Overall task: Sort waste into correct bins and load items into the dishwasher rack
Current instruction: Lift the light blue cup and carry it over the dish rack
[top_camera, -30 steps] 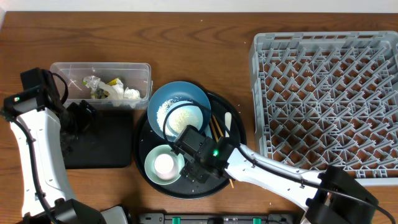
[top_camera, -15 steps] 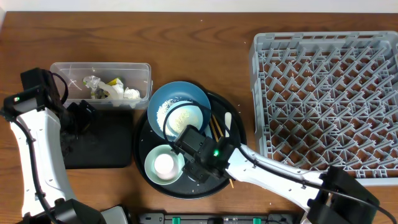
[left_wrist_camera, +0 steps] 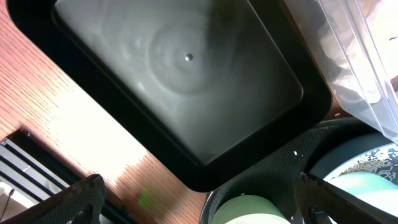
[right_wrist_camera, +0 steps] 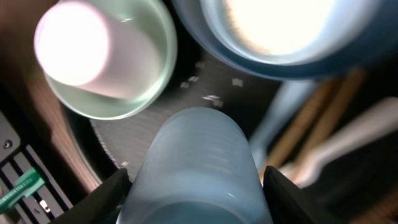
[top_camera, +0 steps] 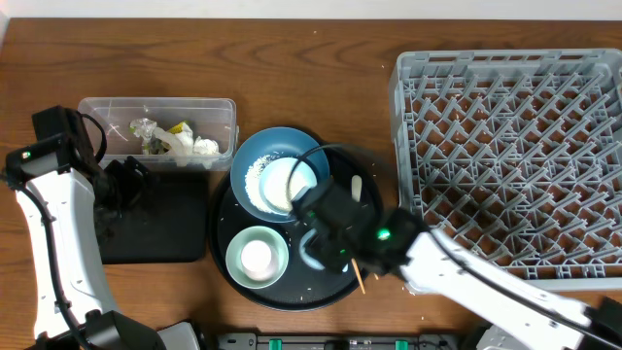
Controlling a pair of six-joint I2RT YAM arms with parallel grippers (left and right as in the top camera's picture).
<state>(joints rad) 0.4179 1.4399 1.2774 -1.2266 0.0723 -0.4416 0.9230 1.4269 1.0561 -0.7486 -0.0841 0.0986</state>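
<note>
Your right arm hides most of the chopsticks (top_camera: 358, 275). Overhead, only a near tip shows, and the right wrist view gives two blurred wooden sticks. The same arm cuts off the near end of the spoon (top_camera: 357, 186).

The right gripper (right_wrist_camera: 196, 186) pinches a pale-blue cup (right_wrist_camera: 196, 158) over the near right part of the round black tray (top_camera: 292, 299), just right of the pale-green bowl (top_camera: 233, 255). You cannot tell whether that cup touches the tray.

The left gripper (left_wrist_camera: 199, 183) is spread with nothing between its fingers, over the left part of the black rectangular tray (top_camera: 170, 228).

The waste (top_camera: 180, 141) in the clear tub (top_camera: 97, 103) is too jumbled to pick apart.

- **Bowls:** two.
- **Cups:** three, namely the held one, a white cup (top_camera: 257, 259) in the green bowl, and a pale cup (top_camera: 282, 185) beside rice (top_camera: 255, 175) in the dark-blue bowl (top_camera: 292, 141).
- **Spoon:** one.
- **Bins:** two.
- **Dishwasher rack:** one (top_camera: 505, 146), at far right.
</note>
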